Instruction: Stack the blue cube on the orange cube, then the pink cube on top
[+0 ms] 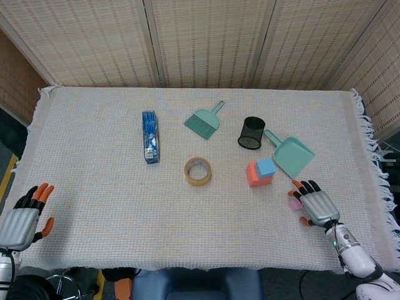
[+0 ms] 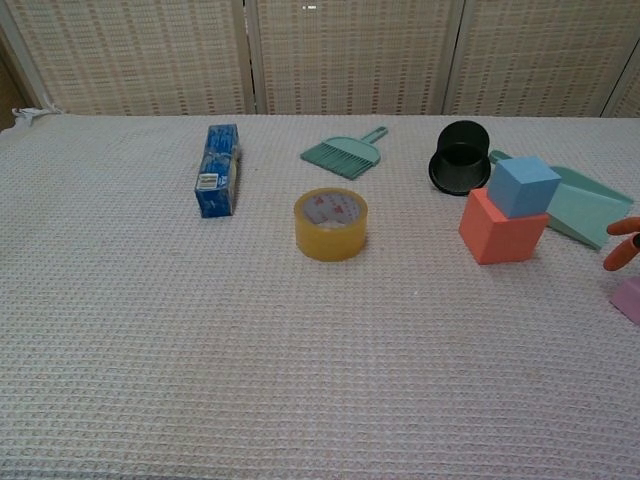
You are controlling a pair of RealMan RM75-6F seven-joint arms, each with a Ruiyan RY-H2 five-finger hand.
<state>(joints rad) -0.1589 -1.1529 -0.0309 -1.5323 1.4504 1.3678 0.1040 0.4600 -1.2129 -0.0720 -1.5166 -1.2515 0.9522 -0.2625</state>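
Stack so far: small blue cube (image 2: 523, 186) sits on the bigger orange cube (image 2: 501, 228), turned a bit off square and overhanging toward the right edge, so it's not the steadiest base.
Pink cube: little pink cube (image 1: 295, 204) lies on the woven tablecloth (image 1: 94, 187), well right of the stack, mostly tucked under the right hand (image 1: 315, 205).
Right hand: hovers over the pink cube, fingers spread, holding nothing I can see.
Left hand: left hand (image 1: 24, 215) is parked at the near left table edge, fingers apart, empty.
Main risk: imo a sloppy grab squirts the pink cube off the table's right side.
Second risk: placing it could bump the blue cube off, since it's already skewed.
Clutter: teal plastic dustpan (image 1: 291, 154) and black mesh pen cup (image 1: 251, 132) sit close behind the stack, easy to clip.
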